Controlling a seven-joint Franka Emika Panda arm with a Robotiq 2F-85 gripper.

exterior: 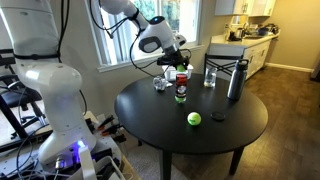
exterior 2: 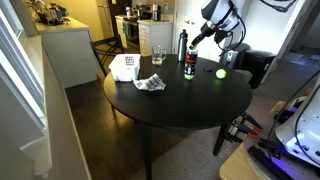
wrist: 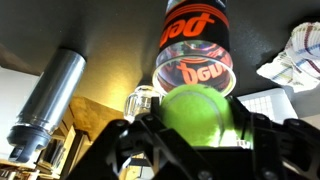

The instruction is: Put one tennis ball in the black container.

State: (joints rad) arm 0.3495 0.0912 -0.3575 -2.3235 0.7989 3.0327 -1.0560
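Hand [wrist: 200, 135] closed partway around one tennis ball [wrist: 198, 105], fingers [wrist: 135, 150] pressed to its sides, held above the bench [exterior: 150, 125] over the black can [wrist: 196, 45]. Can's black label carries orange lettering, upside down in wrist view but legible as Penn. Second tennis ball [exterior: 194, 118] lies on the bench near the can; steel bottle [wrist: 50, 95] unlabelled.

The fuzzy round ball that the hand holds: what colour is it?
Yellow-green. The fuzzy round ball shows best in the wrist view.

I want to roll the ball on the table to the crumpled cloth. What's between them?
A tennis ball can stands between the tennis ball and the cloth, in both exterior views.
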